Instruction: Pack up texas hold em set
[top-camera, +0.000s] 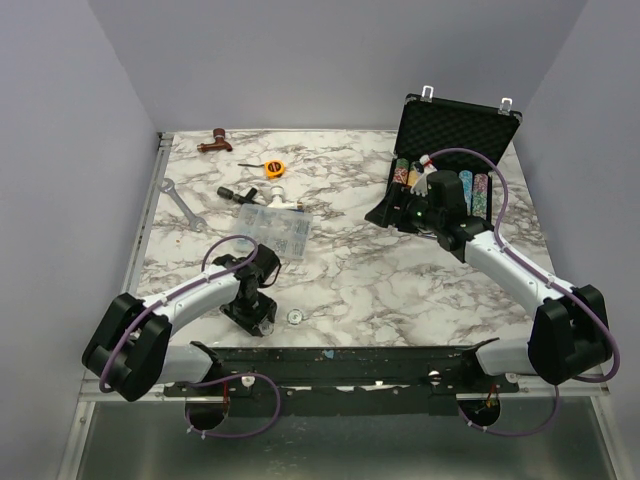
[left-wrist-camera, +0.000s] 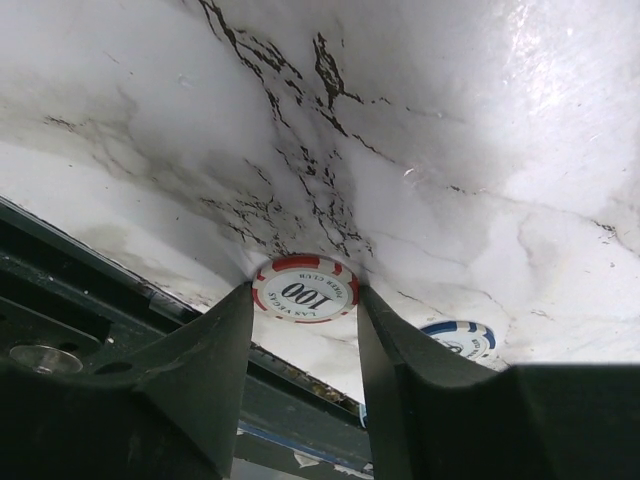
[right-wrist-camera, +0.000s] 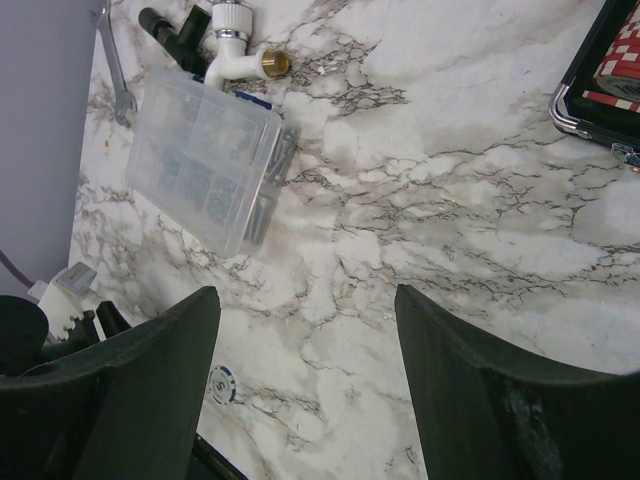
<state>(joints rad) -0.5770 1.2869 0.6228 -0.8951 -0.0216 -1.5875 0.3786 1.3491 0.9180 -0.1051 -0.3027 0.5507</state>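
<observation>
My left end effector (top-camera: 252, 312) sat at the desk's (top-camera: 350, 270) seven o'clock edge. Its fingers (left-wrist-camera: 200, 360) pinched a red-and-white 100 chip (left-wrist-camera: 305, 288) by the rim. A blue-and-white chip (left-wrist-camera: 458, 338) lay on the marble just beside it, at its three o'clock. The clear compartment box (top-camera: 272, 228) rested at about twelve o'clock from that arm. My right end effector (right-wrist-camera: 305, 300) hung spread wide over the marble, holding nothing, near the case's corner. The black case (top-camera: 455, 125) lay open at the desk's two o'clock, lid raised, with rows of chips (top-camera: 478, 190) inside.
</observation>
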